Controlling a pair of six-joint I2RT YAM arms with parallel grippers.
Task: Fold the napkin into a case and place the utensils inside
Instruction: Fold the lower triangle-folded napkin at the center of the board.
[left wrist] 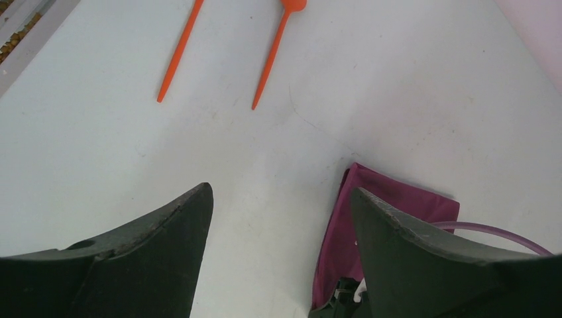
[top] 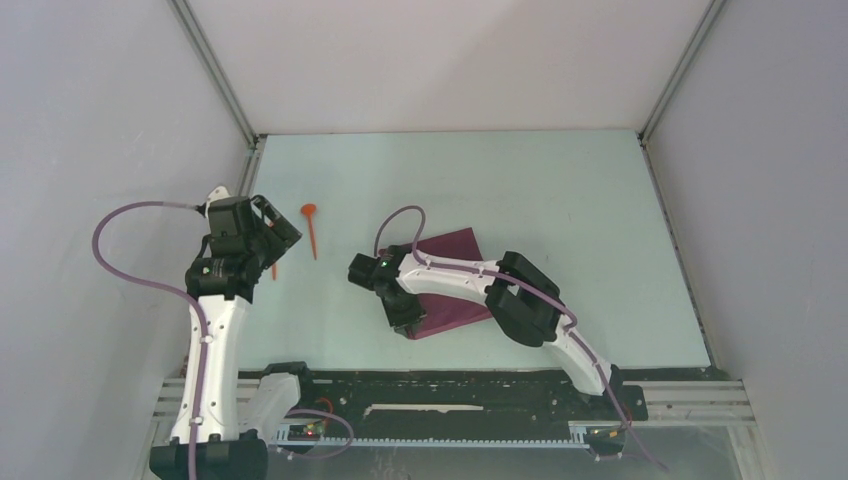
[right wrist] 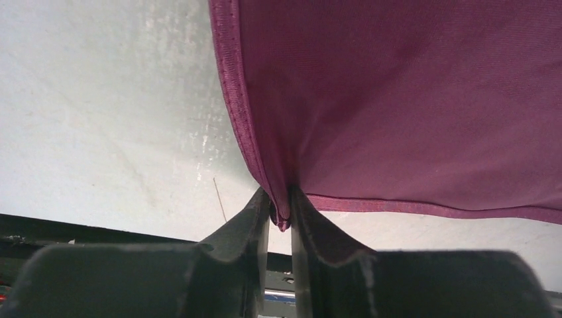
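Pale table: maroon napkin near middle; round-ended orange utensil, second utensil side by side leftward.

The left arm stands nearly upright from its base and bends forward at the wrist. Its left gripper points downward with the jaws spread wide and nothing between them. The right arm stretches low and leftward, elbow raised, and the right gripper has its fingers pinched together on a corner of the napkin.

We list a robotics lab work cell, pale green table, plain white panel walls on three sides, aluminium corner struts, left arm and right arm bolted to a slotted metal rail, purple cables looping
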